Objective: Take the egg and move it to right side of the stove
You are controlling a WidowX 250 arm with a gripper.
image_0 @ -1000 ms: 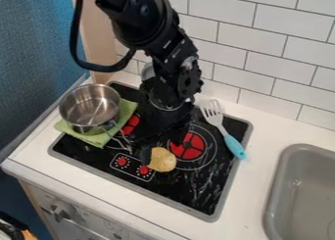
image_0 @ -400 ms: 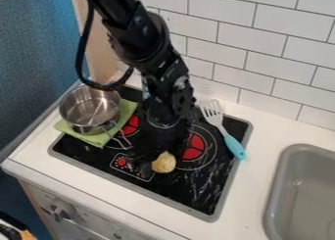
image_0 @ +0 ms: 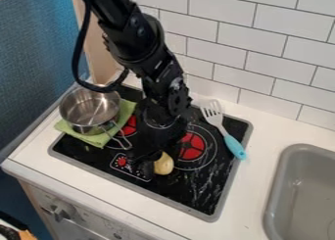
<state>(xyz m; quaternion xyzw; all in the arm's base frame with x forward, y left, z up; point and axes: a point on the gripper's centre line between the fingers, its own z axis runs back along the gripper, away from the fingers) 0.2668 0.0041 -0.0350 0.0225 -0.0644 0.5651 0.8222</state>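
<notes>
White tile (image_0: pixel 222 38) behind black stovetop (image_0: pixel 203 195). Gripper (image_0: pixel 155 161) down at the egg (image_0: pixel 164 164), between control panel (image_0: pixel 122 162) and red burner (image_0: pixel 192 146). Can't tell if I'm open or closed on it.

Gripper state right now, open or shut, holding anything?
Gripper: low over the stove, right by the egg; open or closed can't be told, nor whether it holds the egg.

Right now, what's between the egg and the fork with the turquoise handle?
Camera view: the right-hand red burner and its ring on the black stovetop, between egg and fork.
</notes>
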